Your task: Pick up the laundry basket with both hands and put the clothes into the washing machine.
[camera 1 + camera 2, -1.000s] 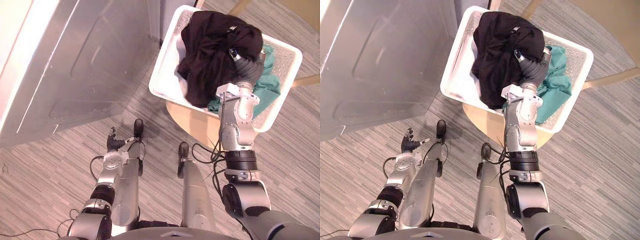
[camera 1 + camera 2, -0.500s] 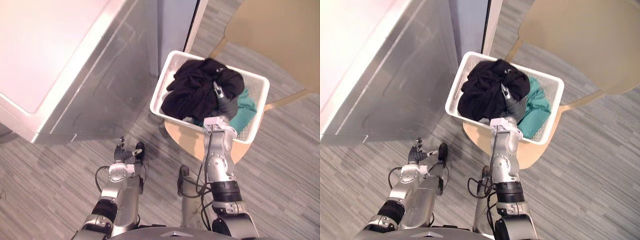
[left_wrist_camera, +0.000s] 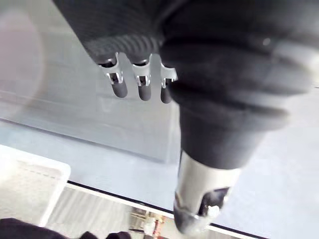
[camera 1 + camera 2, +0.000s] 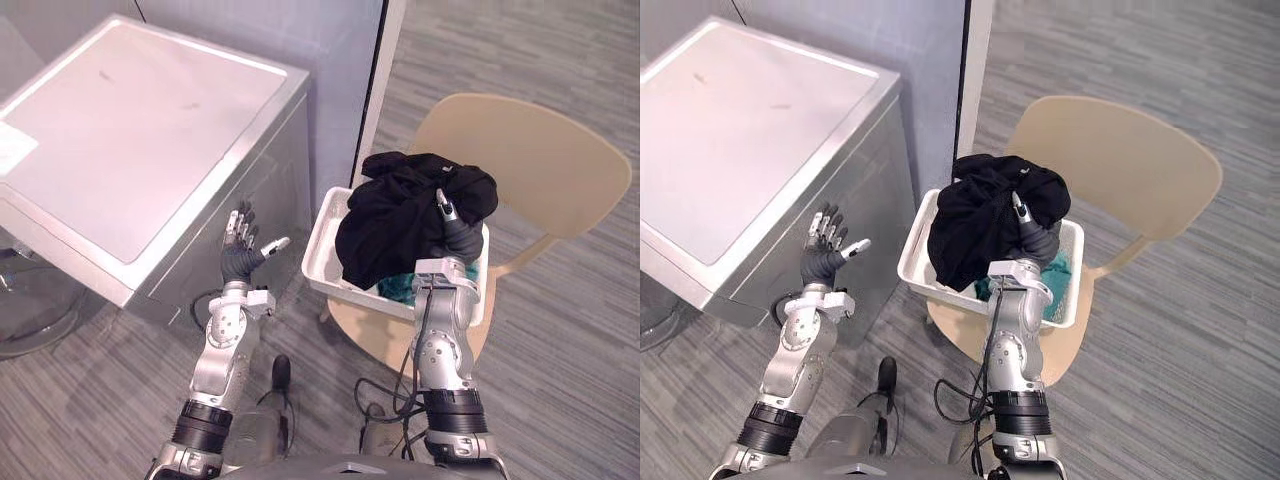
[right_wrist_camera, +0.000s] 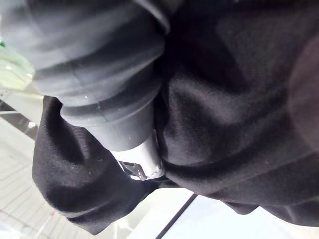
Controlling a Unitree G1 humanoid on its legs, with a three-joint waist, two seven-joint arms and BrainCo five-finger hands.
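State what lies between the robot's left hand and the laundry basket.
Nothing: in the left eye view the gap from the left hand to the laundry basket is bare, the washing machine's silver side behind it.

Floor (image 4: 570, 340): grey carpet with a fine streaked stripe pattern, running from 3 through 6 to 9 o'clock. Pale wooden chair (image 4: 540, 170) at 2 to 4 o'clock, with a rounded back, round seat and slim legs. Blue-grey wall (image 4: 300, 30) at 12 o'clock, bounded toward 1 o'clock by a white vertical post (image 4: 393, 50) with a dark edge.
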